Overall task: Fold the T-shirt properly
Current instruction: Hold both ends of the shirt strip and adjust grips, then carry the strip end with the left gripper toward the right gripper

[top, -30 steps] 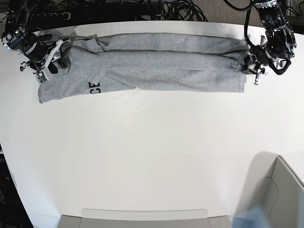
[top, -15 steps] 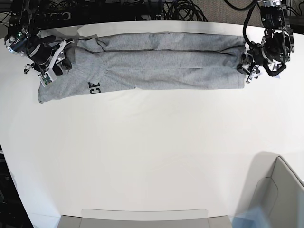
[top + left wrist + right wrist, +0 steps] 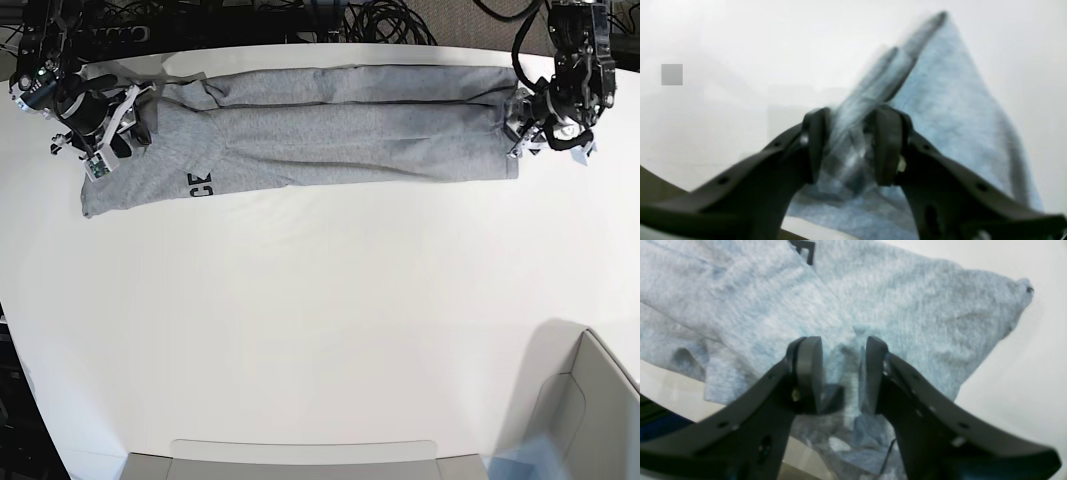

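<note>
Fingers of the left gripper stand spread, with a bunched ridge of grey cloth rising in the gap between the 2 of them. The right gripper also has its 2 fingers apart, and creased cloth shows between and beyond them. Whether either one touches the cloth, I cannot tell.

The T-shirt lies on the white table, across the upper part of the base view, in a long, narrow shape. Lengthwise folds run along it, and its 2 ends sit under the 2 grippers. The end by the right gripper is wider and more rumpled, and a small piece of black lettering shows near its lower edge. The end by the left gripper is narrower. In the left wrist view, which is blurred, 2 raised folds slant up from between the fingers toward a corner of the cloth, and a flatter part spreads out beside them. In the right wrist view, a bit of the lettering shows at the top, and loose folds overlap around the fingers.

Cables loop behind the far edge of the table. A grey bin stands at the lower right of the base view.
</note>
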Available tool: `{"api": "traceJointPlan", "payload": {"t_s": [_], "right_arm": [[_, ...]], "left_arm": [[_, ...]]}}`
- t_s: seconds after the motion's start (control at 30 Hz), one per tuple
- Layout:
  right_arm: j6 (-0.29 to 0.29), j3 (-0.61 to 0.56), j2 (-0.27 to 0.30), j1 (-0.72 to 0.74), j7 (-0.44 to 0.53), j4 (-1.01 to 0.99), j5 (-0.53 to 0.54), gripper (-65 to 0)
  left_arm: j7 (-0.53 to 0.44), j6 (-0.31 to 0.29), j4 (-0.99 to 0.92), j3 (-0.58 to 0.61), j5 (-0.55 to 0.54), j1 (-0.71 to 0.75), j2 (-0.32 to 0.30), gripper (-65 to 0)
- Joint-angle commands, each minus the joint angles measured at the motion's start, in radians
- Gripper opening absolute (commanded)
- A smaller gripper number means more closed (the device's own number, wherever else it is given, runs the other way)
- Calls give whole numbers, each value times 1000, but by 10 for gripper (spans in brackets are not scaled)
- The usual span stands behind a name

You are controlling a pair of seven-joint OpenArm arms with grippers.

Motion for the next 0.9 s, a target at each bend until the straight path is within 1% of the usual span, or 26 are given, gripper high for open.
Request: {"api": "traceJointPlan", "payload": {"t_s": [0.0,0.07,0.2,0.3,0.43,0.5,0.6,0.67,0.87], "right_arm": [[4,10,17,5,19,16,12,-437],[4,8,17,5,19,17,12,-437],[4,13,17,2,19,16,12,-437],[4,8,33,0,19,16,12,-437],[4,13,33,2,19,16,12,-437],[4,13,33,2,19,16,12,-437],[4,10,33,5,19,14,12,-437],[4,7,33,5,19,14,12,-437],[4,11,33,5,22,14,12,-437]], "left_arm": [[12,-4,36,-27,-5,-5,-15,-391],[12,-13,41,-44,-5,-5,-18,-391],[22,-64,42,-39,-11,3,-21,-391],[22,-93,42,-39,-12,41,-21,-391],[22,-124,59,-36,-12,93,-21,-391],[19,-133,56,-9,-6,99,-22,-391],[7,-132,13,66,1,95,-39,-391],[-31,-132,-1,125,-2,84,-44,-391],[-60,-132,-56,225,-3,47,-39,-391]]}}
